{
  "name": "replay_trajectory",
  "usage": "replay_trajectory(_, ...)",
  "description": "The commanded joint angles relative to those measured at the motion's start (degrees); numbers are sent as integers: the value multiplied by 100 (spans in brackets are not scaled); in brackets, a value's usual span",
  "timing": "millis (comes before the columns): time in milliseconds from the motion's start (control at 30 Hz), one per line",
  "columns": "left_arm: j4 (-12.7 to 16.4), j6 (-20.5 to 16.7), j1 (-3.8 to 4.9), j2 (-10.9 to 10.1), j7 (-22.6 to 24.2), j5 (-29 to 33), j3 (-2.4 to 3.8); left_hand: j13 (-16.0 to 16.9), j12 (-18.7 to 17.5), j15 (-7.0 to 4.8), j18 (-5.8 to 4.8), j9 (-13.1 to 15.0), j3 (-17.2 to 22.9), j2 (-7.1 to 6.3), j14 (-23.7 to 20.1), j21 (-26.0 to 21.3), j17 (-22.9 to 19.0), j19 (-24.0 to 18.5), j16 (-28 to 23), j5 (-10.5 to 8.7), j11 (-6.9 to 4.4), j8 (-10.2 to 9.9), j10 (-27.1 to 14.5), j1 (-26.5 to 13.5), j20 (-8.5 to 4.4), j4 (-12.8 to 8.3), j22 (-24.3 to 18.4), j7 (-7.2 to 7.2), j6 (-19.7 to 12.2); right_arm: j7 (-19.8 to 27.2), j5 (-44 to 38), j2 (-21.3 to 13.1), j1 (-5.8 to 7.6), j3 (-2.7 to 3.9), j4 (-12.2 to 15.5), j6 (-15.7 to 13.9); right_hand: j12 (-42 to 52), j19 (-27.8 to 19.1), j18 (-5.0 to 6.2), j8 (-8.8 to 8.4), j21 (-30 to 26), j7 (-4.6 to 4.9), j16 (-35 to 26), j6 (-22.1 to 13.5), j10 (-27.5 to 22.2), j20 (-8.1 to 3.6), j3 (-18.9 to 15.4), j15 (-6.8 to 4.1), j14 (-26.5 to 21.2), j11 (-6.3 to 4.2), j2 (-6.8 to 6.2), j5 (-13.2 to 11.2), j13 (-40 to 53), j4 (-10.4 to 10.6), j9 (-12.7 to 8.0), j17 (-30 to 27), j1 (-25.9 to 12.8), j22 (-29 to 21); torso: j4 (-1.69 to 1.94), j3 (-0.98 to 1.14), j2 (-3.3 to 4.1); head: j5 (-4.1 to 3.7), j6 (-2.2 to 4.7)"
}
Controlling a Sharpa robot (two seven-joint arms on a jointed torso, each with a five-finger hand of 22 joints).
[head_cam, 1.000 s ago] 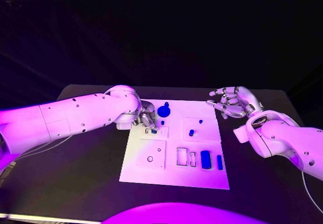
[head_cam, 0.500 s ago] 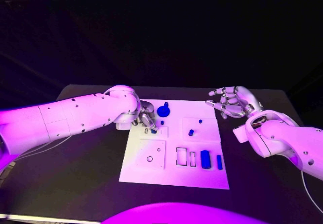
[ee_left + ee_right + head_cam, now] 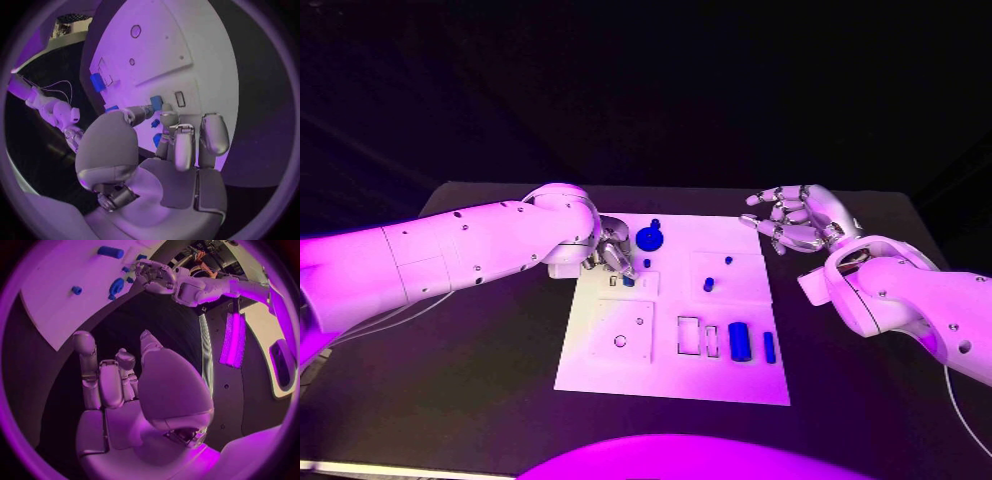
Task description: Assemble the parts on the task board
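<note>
The white task board [image 3: 661, 370] lies mid-table. My left hand [image 3: 610, 255] hovers low over its far left part, thumb and a finger pinching a small blue part [image 3: 156, 103] beside a rectangular slot [image 3: 179, 98]; the same part [image 3: 629, 281] sits at the fingertips in the head view. A round blue part [image 3: 649, 238] stands just right of that hand. Two small blue pegs [image 3: 728, 260] [image 3: 710, 284] stand mid-board. A blue block [image 3: 738, 341] and a slim blue piece [image 3: 769, 346] lie nearer me. My right hand [image 3: 790, 220] hangs off the board's far right corner, fingers apart and loosely bent, holding nothing.
The black table [image 3: 473, 380] surrounds the board. Several recesses show on the board, among them a square one with a hole [image 3: 620, 341] and empty rectangular slots [image 3: 689, 335]. My left forearm [image 3: 430, 255] lies across the table's left side.
</note>
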Motion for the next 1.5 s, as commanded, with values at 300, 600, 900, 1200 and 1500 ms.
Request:
replay_trajectory(300,-65,-14,-16,97,16,69,-10,12,-7,-32,-108,-9,207,42,460,11,1037,42,26,-32,-6,-35,35,-53,-14,-254,6,-83,142,59,-20,-8,-4,1,15,-1,-29,5,76,33,-27,-4,-22,-49,-27,-7,-25,-6,-26,8,60,11,-3,1,-8,-5,6,-9,-3,-3,-5,-28,7)
replay_trajectory(600,-98,-25,-17,123,13,73,-12,26,-11,-46,-108,5,239,137,462,8,1043,48,26,-24,-18,-56,39,97,-27,-369,10,-91,126,57,-20,-13,-4,1,18,-2,-29,5,76,33,-27,-4,-22,-49,-27,-7,-25,-6,-26,8,60,11,-3,1,-8,-5,6,-9,0,0,-2,-36,14)
replay_trajectory(900,-117,-41,-17,149,14,87,-14,23,-23,-37,-110,11,170,79,460,4,1035,49,20,-37,-3,-70,30,41,-25,-343,10,-75,122,59,-20,-13,-4,1,18,-3,-29,5,76,33,-27,-4,-22,-49,-27,-7,-25,-6,-26,8,60,11,-3,1,-8,-5,6,-9,1,-1,-2,-56,21)
replay_trajectory(1200,-145,-45,-19,170,13,60,-23,51,-27,-24,-111,13,-223,55,463,-7,1046,58,20,-84,9,-116,19,-269,-11,23,16,-67,196,65,-20,-15,-4,1,18,-7,-31,8,78,37,-58,-4,-31,-52,-31,-8,-32,-6,-24,8,66,10,-15,2,-12,-8,-4,-29,-1,-4,-1,-73,24)
replay_trajectory(1500,-168,-10,-20,179,9,37,-31,60,-37,-20,-110,20,-617,56,464,-18,1051,61,18,-78,14,-153,3,-386,-8,279,17,-62,233,68,-20,-17,-5,1,17,-8,-35,11,78,38,-61,-4,-39,-54,-36,-8,-36,-6,-26,8,67,10,-23,4,-13,-17,-11,-31,4,-1,-1,-82,22)
